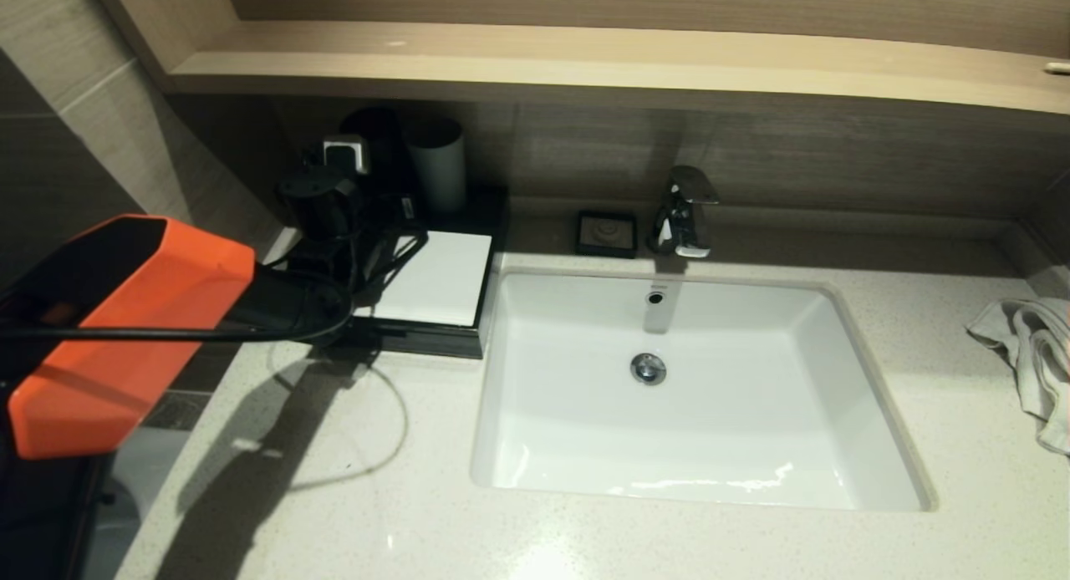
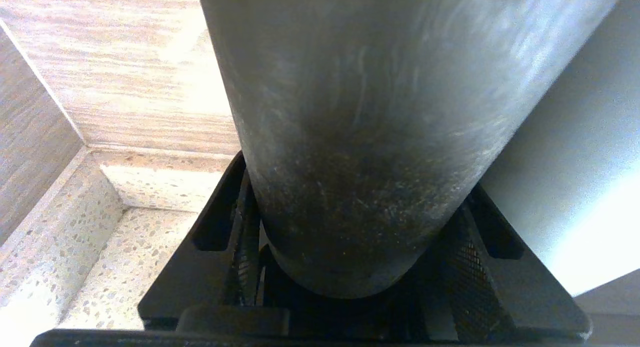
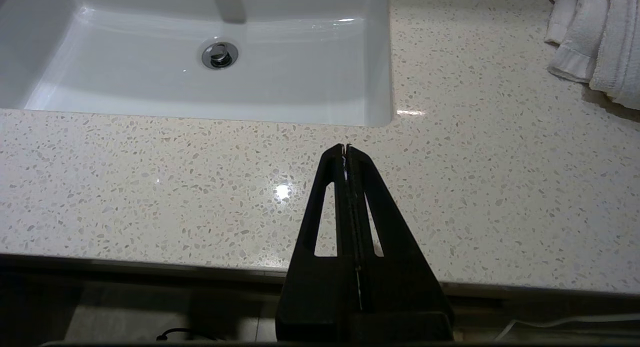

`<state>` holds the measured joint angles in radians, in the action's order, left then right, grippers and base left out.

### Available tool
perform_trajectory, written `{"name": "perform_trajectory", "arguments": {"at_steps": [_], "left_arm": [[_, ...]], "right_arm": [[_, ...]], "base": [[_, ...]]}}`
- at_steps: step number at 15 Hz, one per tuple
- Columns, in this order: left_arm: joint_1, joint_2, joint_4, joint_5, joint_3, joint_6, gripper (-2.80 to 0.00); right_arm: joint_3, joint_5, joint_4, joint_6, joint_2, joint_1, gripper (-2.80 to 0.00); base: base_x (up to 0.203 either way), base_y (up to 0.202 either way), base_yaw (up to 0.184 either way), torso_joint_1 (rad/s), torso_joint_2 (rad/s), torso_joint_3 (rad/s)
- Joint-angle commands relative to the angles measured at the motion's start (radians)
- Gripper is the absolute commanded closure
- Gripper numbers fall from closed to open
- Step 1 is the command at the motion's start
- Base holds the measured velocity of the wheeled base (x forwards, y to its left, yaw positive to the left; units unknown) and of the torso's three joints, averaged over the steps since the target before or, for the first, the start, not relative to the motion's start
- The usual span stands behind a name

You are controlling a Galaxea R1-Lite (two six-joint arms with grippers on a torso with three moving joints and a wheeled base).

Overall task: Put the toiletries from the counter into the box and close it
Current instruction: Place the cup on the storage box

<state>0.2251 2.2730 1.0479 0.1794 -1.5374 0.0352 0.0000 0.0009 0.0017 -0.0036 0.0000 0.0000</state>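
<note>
The box (image 1: 435, 281), black with a white top panel, stands on the speckled counter (image 1: 334, 496) left of the sink. The toiletries are out of view. Behind the box, my left gripper (image 1: 374, 172) is shut on a dark cup (image 1: 380, 133). In the left wrist view that dark cup (image 2: 360, 137) fills the space between the two black fingers (image 2: 235, 217), which press on its sides. My right gripper (image 3: 345, 148) is shut and empty, hovering over the counter's (image 3: 150, 187) front edge. It does not show in the head view.
A grey cup (image 1: 439, 166) stands right of the dark one. The white sink (image 1: 543, 329) has a chrome faucet (image 1: 685, 212) and a black soap dish (image 1: 607, 232) behind it. A white towel (image 1: 1032, 346) lies at the far right. A wooden shelf (image 1: 585, 53) overhangs the back.
</note>
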Motion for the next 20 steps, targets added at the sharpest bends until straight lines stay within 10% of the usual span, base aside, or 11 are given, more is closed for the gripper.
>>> {"name": "perform_trajectory", "arguments": {"at_steps": [1,6,7,20], "left_arm": [[0.000,0.002,0.006,0.002,0.001,0.001,0.00],[0.000,0.002,0.006,0.002,0.007,0.002,0.00],[0.000,0.002,0.006,0.002,0.008,0.002,-2.80],[0.000,-0.044,0.045,0.005,0.102,-0.001,-2.80]], "right_arm": [[0.000,0.001,0.000,0.000,0.000,0.000,0.00],[0.000,0.001,0.000,0.001,0.000,0.000,0.00],[0.000,0.001,0.000,-0.001,0.000,0.000,0.00],[0.000,0.001,0.000,0.001,0.000,0.000,0.00]], "base": [[0.000,0.000,0.000,0.000,0.00,0.000],[0.000,0.000,0.000,0.000,0.00,0.000],[0.000,0.000,0.000,0.000,0.00,0.000],[0.000,0.000,0.000,0.000,0.00,0.000]]}}
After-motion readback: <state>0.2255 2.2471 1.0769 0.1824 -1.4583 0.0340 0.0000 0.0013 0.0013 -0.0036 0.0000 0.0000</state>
